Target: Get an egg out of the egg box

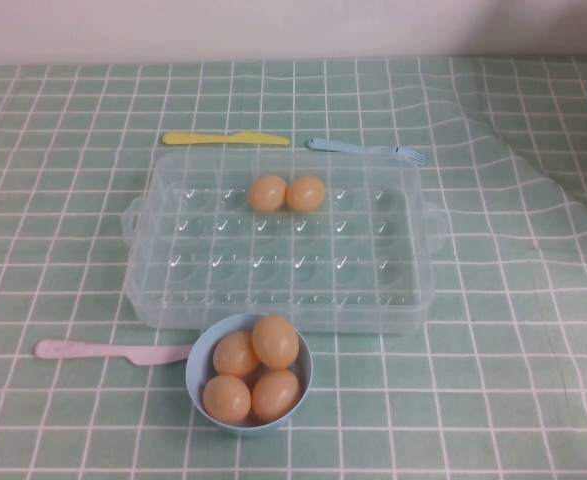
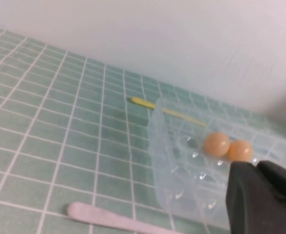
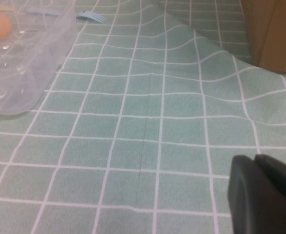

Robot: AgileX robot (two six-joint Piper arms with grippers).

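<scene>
Both grippers sit off the table; left gripper [image 2: 262, 195] and right gripper [image 3: 264, 192] show only as dark edges in their own wrist views, fingers shut. Two eggs [image 1: 286, 193] rest touching in the far row of the egg box [image 1: 163, 290]. Near it, a blue bowl [image 1: 198, 355] holds four eggs.

Two dark gripper tips, nothing more of the robot on show

The left gripper [image 2: 262, 200] appears in its wrist view as matte black, blocky finger ends with rounded corners and a thin seam between them. The right gripper [image 3: 264, 192] looks the same in its own wrist view: plain black, smooth, unmarked. The high view shows neither arm.
</scene>
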